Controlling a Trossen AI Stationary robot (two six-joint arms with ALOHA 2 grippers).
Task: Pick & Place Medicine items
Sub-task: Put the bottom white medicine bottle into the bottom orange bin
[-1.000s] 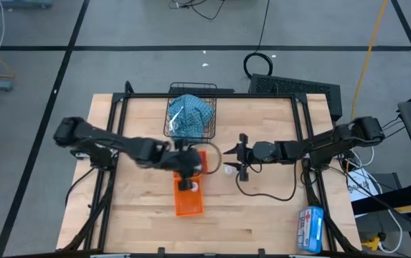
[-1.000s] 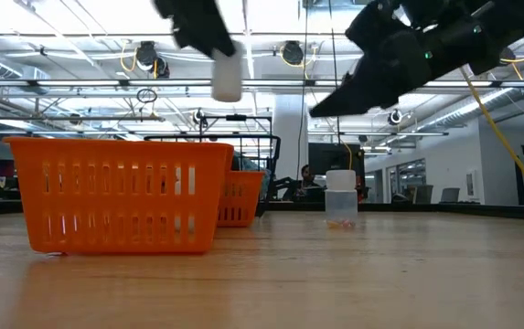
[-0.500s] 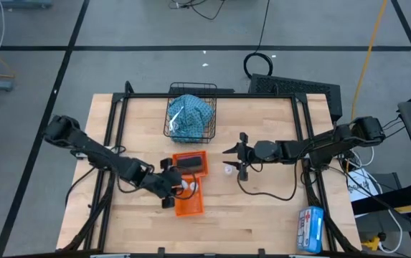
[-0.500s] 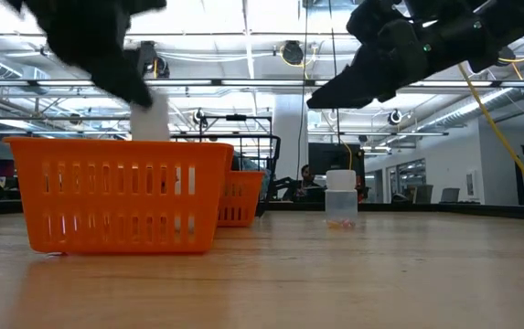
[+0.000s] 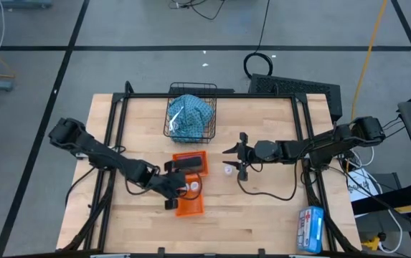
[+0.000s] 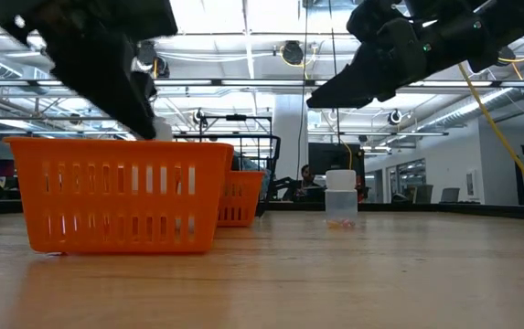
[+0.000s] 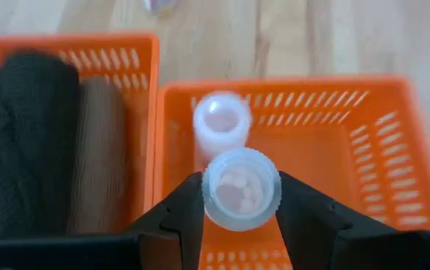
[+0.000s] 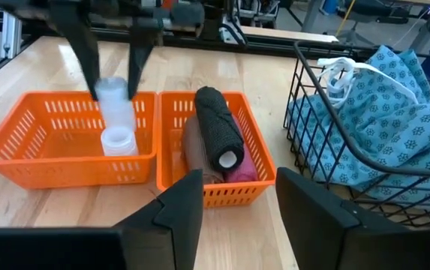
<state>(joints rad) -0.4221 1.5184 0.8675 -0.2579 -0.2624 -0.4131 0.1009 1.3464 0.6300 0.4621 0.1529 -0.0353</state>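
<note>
1. Lowering a vial: my left gripper (image 7: pixel 239 201) is clamped on a white vial (image 7: pixel 241 187) by its sides, hanging over the nearer orange basket (image 5: pixel 189 206). A second vial (image 7: pixel 221 124) already stands upright in that basket, just beside the held one.
2. In the right wrist view the held vial (image 8: pixel 115 101) sits directly above the standing one (image 8: pixel 118 139); I can't tell if they touch.
3. Third vial (image 5: pixel 228 170) stands upright on the counter (image 5: pixel 262 215), near my right gripper (image 5: pixel 238 159). That gripper hovers above the counter with fingers partly open, holding nothing.
4. The other orange basket (image 5: pixel 194 160), touching the first, holds the black oblong (image 8: pixel 218 136), the brown bar (image 8: pixel 193 151) and the pink oblong (image 8: pixel 239 174) lying side by side.
5. Blue patterned pouch (image 5: pixel 189 115) is in the wire basket (image 5: pixel 212 89) at the far side of the counter. A blue-and-white packet (image 5: pixel 310 228) lies at the counter's near right corner, well apart.
6. Handling, my read: the vials look light, rigid, smooth plastic, small pills visible inside, so they may slip or tip. Grip across the body below the cap, keep upright.
7. Risk: releasing on top of the standing vial could knock both over; I'd offset sideways into bare basket floor before opening.
8. The counter vial looks like the only item left: top-heavy and tiny, so centre the fingers before closing.
</note>
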